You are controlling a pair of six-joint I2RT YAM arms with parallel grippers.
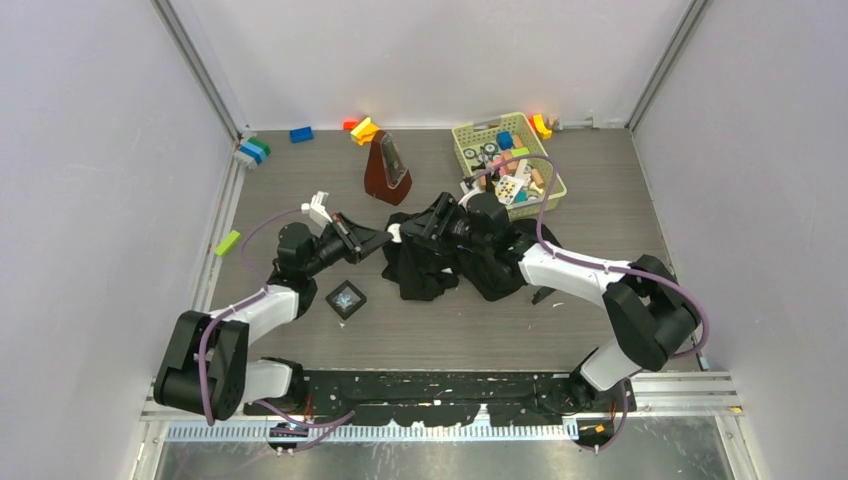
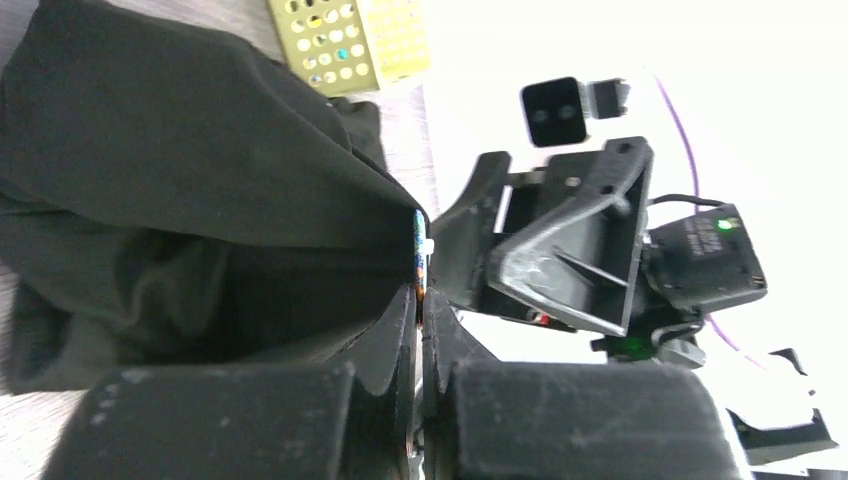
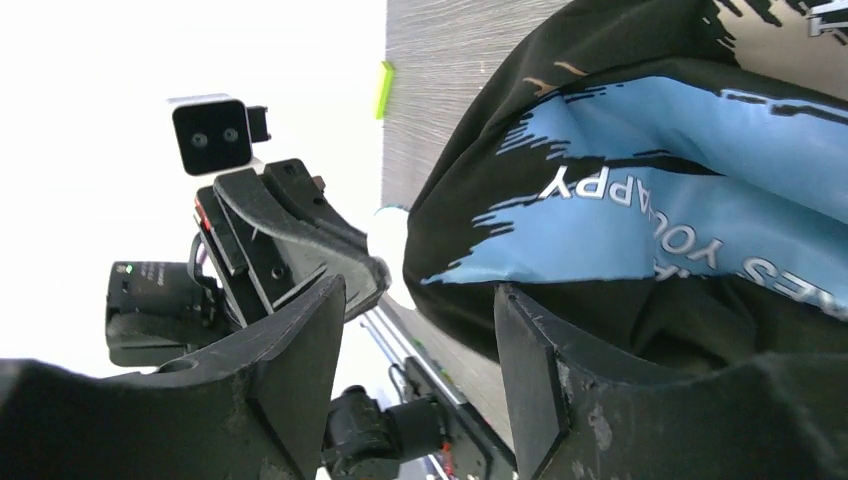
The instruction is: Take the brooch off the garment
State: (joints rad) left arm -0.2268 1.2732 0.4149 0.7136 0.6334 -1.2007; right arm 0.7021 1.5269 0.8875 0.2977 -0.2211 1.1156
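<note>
The black garment with a blue print lies bunched mid-table. The brooch, a small round white disc, sits at the garment's left edge. It shows as a white spot from above and edge-on in the left wrist view. My left gripper is shut on the brooch, its jaws nearly touching. I cannot tell whether the brooch is still pinned to the cloth. My right gripper is open and empty. It faces the left gripper, with the garment's fold against its right finger.
A brown metronome stands behind the garment. A yellow-green basket of small items is at the back right. A small black box lies front left. Coloured blocks line the back wall, and a green block lies at the left edge.
</note>
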